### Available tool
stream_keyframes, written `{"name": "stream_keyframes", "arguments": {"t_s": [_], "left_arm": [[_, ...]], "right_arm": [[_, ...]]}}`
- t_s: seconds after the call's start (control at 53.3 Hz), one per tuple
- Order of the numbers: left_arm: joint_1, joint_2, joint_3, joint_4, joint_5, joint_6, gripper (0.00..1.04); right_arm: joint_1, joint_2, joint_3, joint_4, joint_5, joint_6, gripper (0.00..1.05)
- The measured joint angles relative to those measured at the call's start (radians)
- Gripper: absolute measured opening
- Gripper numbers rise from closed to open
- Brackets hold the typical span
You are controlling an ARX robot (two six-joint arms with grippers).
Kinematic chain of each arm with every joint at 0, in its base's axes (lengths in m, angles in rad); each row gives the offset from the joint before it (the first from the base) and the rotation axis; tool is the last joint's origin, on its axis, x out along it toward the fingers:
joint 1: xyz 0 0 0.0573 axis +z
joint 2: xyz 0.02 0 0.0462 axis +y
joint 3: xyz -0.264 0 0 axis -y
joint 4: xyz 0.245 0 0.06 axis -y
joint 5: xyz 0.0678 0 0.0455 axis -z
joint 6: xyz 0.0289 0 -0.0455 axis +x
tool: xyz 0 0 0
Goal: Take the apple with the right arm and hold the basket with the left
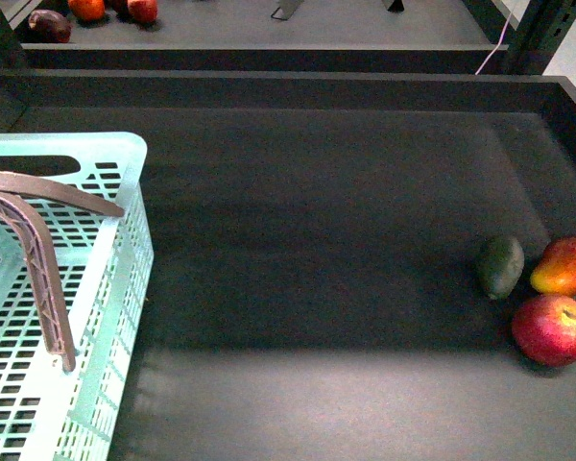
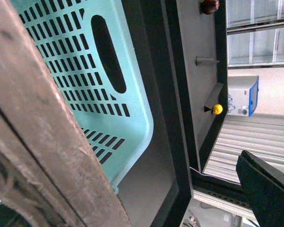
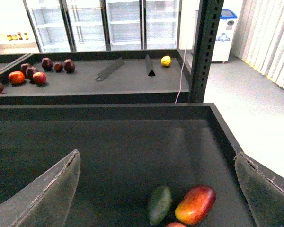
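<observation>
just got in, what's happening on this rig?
Pick not started. The right tool is open, hovering over the apple, which lies on the tray beside a green fruit and a mango. The left wrist view shows what looks like the handle of the basket close up; whether that arm grips it can't be told.

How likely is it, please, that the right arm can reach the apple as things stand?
Probably yes: the open right gripper faces the corner where the apple lies, with nothing in between. The mango and green fruit lie close beside it and might get nudged.
</observation>
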Motion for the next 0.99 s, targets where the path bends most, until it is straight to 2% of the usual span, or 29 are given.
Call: {"name": "stream_keyframes", "arguments": {"t_s": [0.507,0.619,0.826,0.92,0.995], "left_arm": [[-0.082,0.117,0.053,0.004,-0.082,-0.068,0.97],[-0.086,0.14,0.071,-0.028,-0.107,-0.071,0.7],[-0.089,0.145,0.084,-0.057,-0.117,-0.076,0.35],[-0.093,0.144,0.087,-0.068,-0.13,-0.082,0.22],[-0.097,0.136,0.088,-0.082,-0.135,-0.098,0.17]], "right_arm": [[0.0,0.0,0.0,0.0,0.0,0.0,0.96],[0.0,0.0,0.0,0.0,0.0,0.0,0.96],[0.0,0.0,0.0,0.0,0.0,0.0,0.96],[0.0,0.0,0.0,0.0,0.0,0.0,0.96],[0.0,0.0,0.0,0.0,0.0,0.0,0.96]]}}
